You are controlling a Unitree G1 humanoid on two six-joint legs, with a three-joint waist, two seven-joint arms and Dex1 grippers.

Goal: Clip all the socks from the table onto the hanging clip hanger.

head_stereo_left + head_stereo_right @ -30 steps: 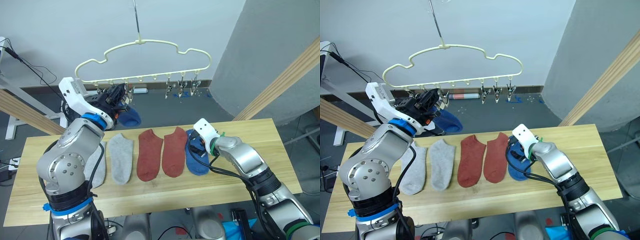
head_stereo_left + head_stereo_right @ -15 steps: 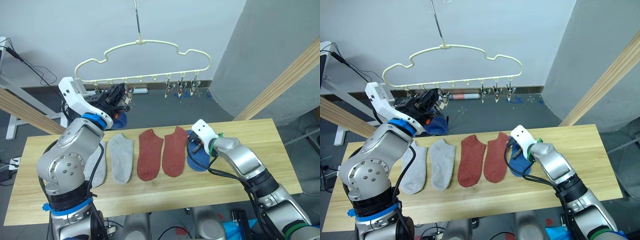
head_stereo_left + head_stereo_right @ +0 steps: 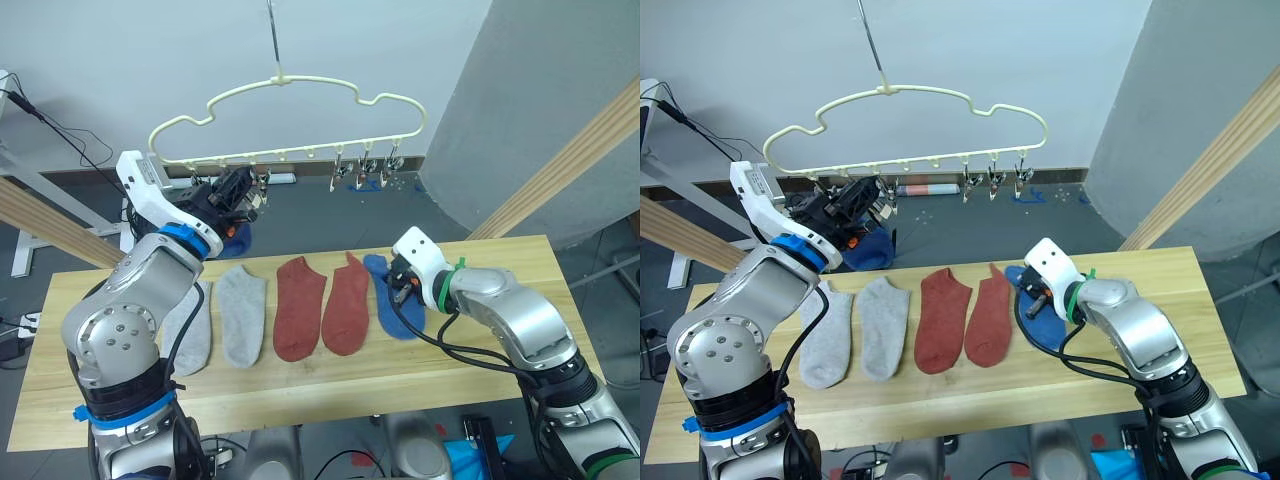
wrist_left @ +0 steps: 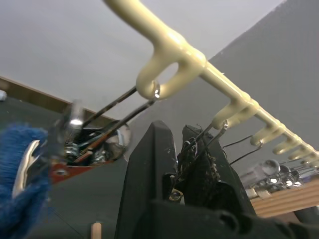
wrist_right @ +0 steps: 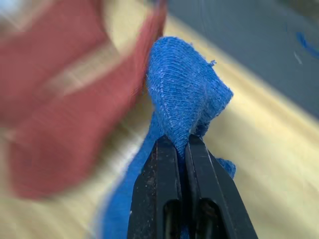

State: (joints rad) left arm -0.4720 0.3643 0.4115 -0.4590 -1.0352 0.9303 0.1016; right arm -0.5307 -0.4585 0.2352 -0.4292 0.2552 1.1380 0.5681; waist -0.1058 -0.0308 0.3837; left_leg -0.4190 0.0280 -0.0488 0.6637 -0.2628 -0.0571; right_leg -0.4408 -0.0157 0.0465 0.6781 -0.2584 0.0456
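Your right gripper (image 5: 180,144) pinches a blue sock (image 3: 1037,318) on the bench (image 3: 1160,275).
Beside it lie two red socks (image 3: 940,318) and two grey socks (image 3: 883,325). Your left gripper (image 4: 180,149) is closed on a clip (image 4: 202,137) of the hanger (image 3: 300,95), where another blue sock (image 3: 236,238) hangs.

Blue sock (image 5: 184,94) ribbed knit cloth; table (image 3: 500,375) matt grained wood.

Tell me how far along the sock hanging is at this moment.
Done: one blue sock hangs from the clip hanger, beside the left gripper, whose fingers are pinched on a clip wire. In hand: the right gripper has pinched up a fold of the second blue sock, most of which lies on the table. Left: two grey socks and two rust red socks lie flat.
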